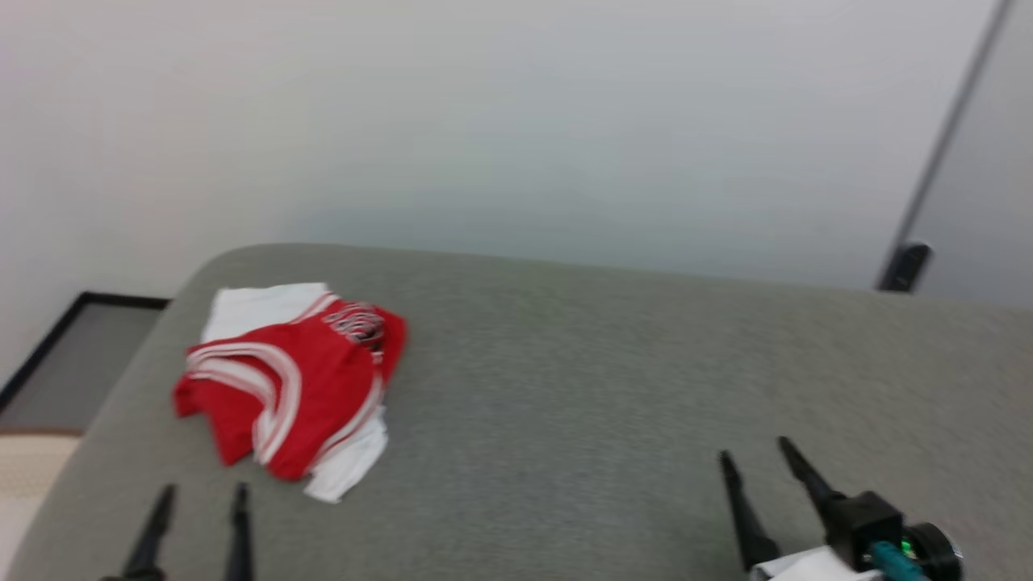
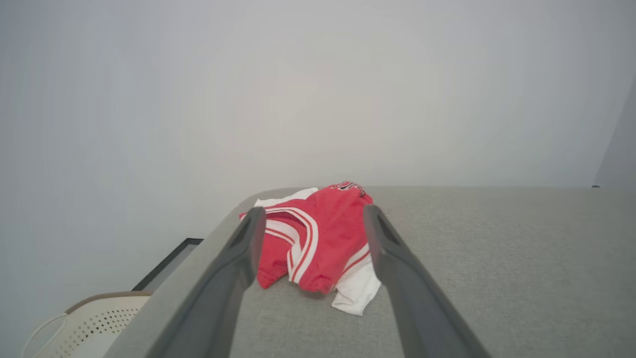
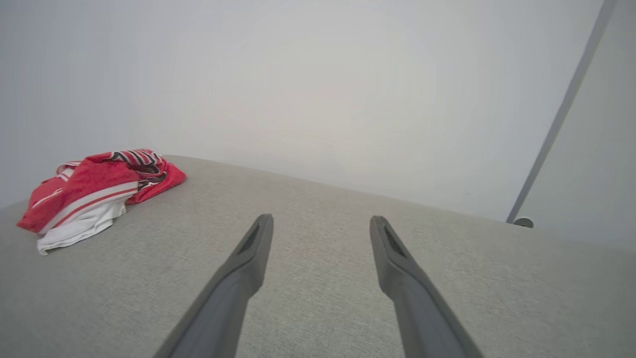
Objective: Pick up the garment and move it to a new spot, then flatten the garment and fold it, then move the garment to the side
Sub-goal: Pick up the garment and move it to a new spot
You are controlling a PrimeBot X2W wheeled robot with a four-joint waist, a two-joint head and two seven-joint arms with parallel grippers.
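The garment (image 1: 294, 387) is a crumpled red jersey with white sleeves and white stripes, heaped at the far left of the grey fabric surface (image 1: 613, 387). My left gripper (image 1: 203, 491) stands open just in front of it, nothing between its fingers. The left wrist view looks straight at the garment (image 2: 318, 243) between the spread fingers (image 2: 243, 258). My right gripper (image 1: 754, 448) is open at the lower right, well away from the jersey. In the right wrist view the garment (image 3: 94, 194) lies far off to the left of the open fingers (image 3: 253, 253).
A pale wall rises behind the surface. The rounded left corner of the surface drops off beside the jersey; below it are a dark-framed floor panel (image 1: 73, 363) and a white perforated basket (image 2: 94, 320). A grey vertical strip (image 1: 944, 145) runs down the wall at right.
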